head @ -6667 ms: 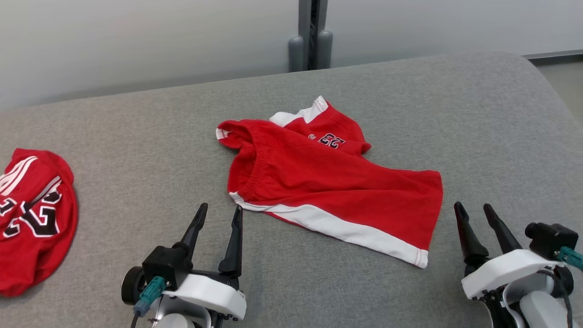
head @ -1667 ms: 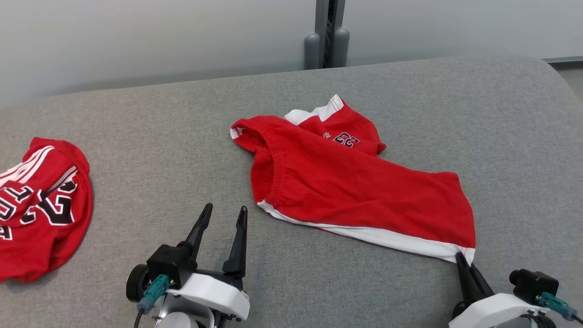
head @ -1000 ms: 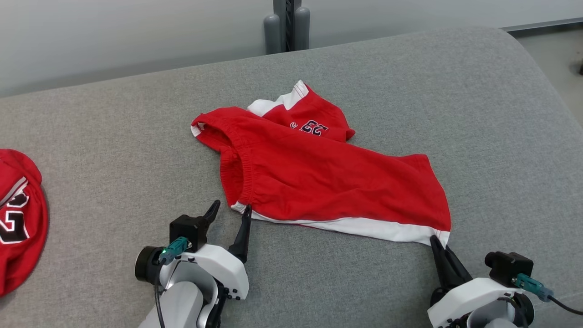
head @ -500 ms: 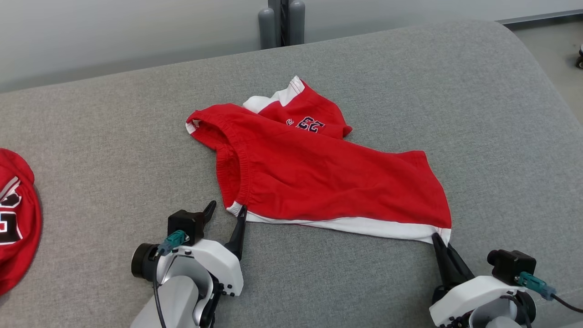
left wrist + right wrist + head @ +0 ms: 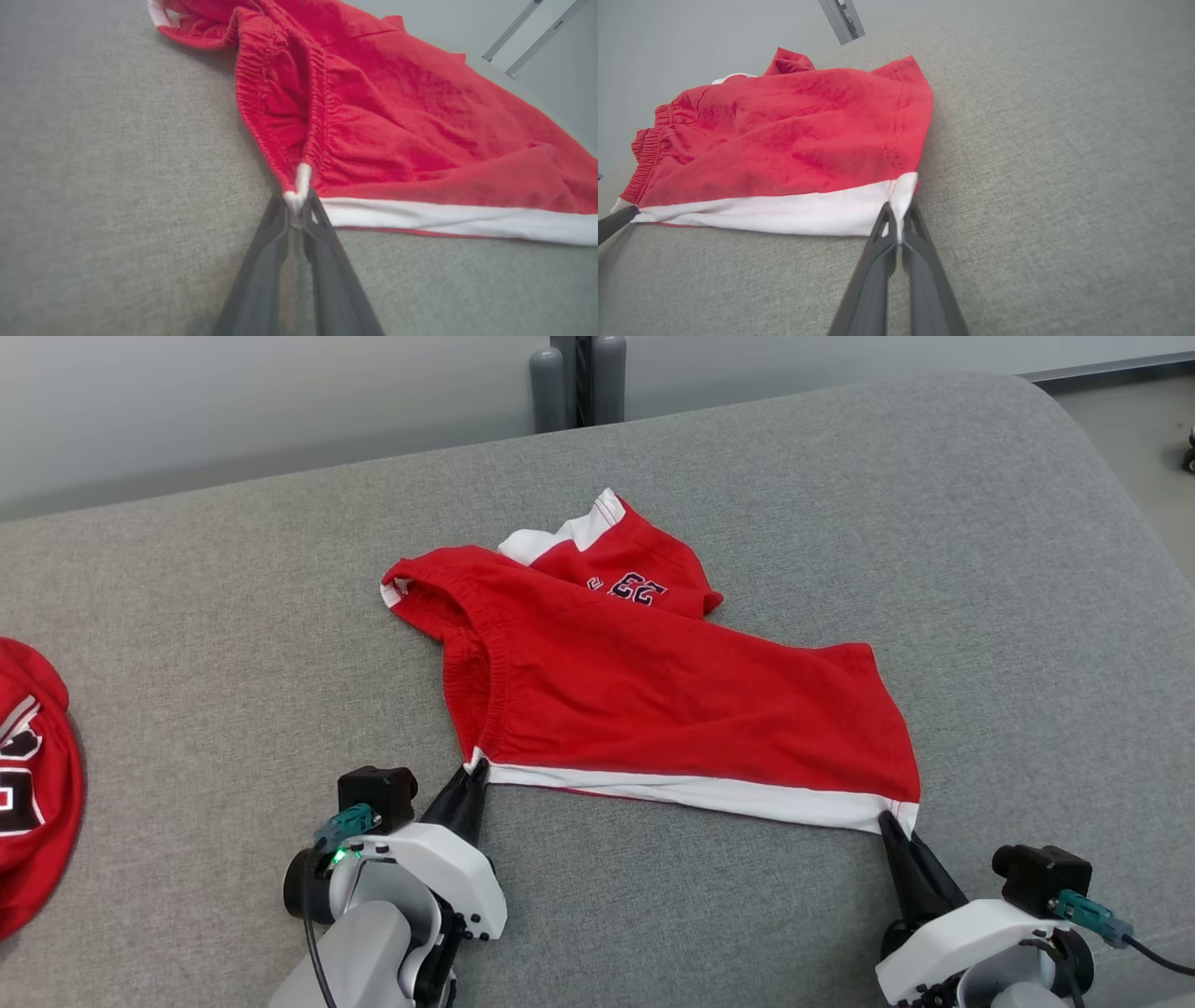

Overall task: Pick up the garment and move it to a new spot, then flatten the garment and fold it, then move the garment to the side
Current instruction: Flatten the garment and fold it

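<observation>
**Both tools pinch the near corners of the shorts**

The red shorts (image 5: 653, 709) lie near the middle of the grey cloth-covered bench (image 5: 934, 523), partly spread and still creased. The elastic waistband (image 5: 485, 681) is on the left and gapes open. The leg hem is on the right.

A white side stripe (image 5: 691, 791) runs along the near edge of the shorts, drawn fairly straight between the two tools. At the far side, the other leg pokes out from under the top layer. It shows a white band and a dark number print (image 5: 635, 586).

The left tool (image 5: 471, 773) is at the near-left corner. In the left wrist view, its two dark fingers are closed together on the white tip where waistband and stripe meet (image 5: 294, 210).

The right tool (image 5: 887, 821) is at the near-right corner. Its fingers are likewise pressed together on the white corner of the hem (image 5: 896, 219). The right wrist view also shows the left tool's tip at the other end of the stripe (image 5: 614, 221).

A second red garment (image 5: 33, 784) with dark lettering lies bunched at the left edge of the bench, well apart from the shorts. A grey post (image 5: 576, 378) stands beyond the far edge of the bench.
</observation>
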You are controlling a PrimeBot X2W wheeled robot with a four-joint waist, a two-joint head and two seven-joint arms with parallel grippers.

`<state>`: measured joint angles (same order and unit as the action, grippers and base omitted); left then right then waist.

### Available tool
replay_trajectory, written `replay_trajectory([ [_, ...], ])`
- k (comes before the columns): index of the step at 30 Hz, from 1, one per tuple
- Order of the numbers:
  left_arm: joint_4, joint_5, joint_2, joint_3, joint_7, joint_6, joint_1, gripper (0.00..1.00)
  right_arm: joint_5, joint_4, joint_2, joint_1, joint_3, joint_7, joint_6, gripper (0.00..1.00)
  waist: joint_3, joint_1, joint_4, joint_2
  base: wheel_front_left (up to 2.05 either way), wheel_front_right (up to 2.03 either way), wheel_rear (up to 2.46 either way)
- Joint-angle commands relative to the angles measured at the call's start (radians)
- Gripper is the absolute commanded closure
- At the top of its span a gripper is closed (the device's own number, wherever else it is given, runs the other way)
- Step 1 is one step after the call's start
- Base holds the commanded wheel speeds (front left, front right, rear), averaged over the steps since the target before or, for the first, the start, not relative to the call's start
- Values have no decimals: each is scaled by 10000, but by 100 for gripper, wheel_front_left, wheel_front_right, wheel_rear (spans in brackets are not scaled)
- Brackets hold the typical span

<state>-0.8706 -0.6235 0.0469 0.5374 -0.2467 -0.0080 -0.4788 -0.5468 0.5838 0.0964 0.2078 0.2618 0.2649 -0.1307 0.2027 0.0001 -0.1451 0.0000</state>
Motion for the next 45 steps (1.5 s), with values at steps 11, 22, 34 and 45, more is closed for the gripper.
replay_trajectory([
  [11, 134, -1076, 63, 418, -119, -150, 61, 100, 66, -369, 162, -106, -258, 17, -1, 100, -419, -1, 157, 0, 0, 0, 0],
  [22, 1978, -3071, 56, 189, 745, -690, 317, 100, -16, -1619, 1013, 604, -139, 15, -1, 100, -1736, -1, 530, 0, 0, 0, 0],
  [34, 4832, -3890, 765, -376, 4237, 950, -2174, 100, 698, -2236, 1955, 3755, -92, -765, -1, 100, -2610, -1, 731, 0, 0, 0, 0],
  [45, 5178, -3715, 1140, -376, 5231, 1599, -3340, 100, 2309, -2073, 1799, 5403, -235, -1585, 1, 100, -2578, -1, 730, 0, 0, 0, 0],
])
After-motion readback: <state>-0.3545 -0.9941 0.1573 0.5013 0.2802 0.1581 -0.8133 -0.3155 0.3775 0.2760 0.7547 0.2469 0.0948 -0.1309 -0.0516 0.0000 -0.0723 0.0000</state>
